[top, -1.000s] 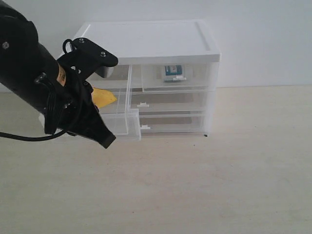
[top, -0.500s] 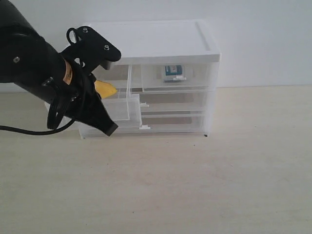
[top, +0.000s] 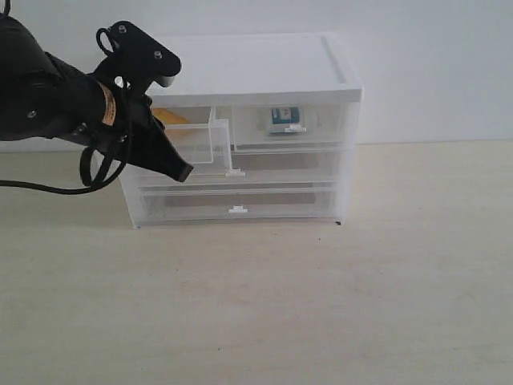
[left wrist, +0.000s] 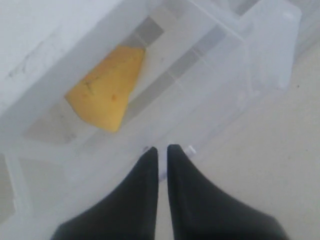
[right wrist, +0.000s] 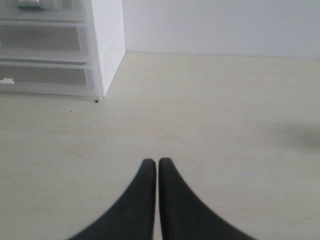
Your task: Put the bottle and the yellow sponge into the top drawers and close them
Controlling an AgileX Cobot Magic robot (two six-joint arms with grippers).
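Observation:
The yellow sponge [top: 165,117] [left wrist: 107,87] lies inside the left top drawer [top: 200,144] [left wrist: 210,75], which stands a little way out of the white-topped cabinet [top: 256,68]. My left gripper [top: 183,171] [left wrist: 160,149] is shut, its tips against that drawer's front by the small white handle [left wrist: 189,149]. The bottle [top: 284,119] [right wrist: 29,4] sits in the right top drawer [top: 325,124], which is pushed in. Over bare table to the cabinet's right, my right gripper [right wrist: 157,161] is shut and holds nothing; the exterior view does not show it.
Two full-width drawers [top: 280,164] lie below the top ones, both pushed in. The pale table [top: 321,305] stretches in front of and to the right of the cabinet. A white wall stands right behind it.
The left top drawer has slid from far out to nearly in, with my left gripper moving against its front toward the cabinet. The sponge went in with it.

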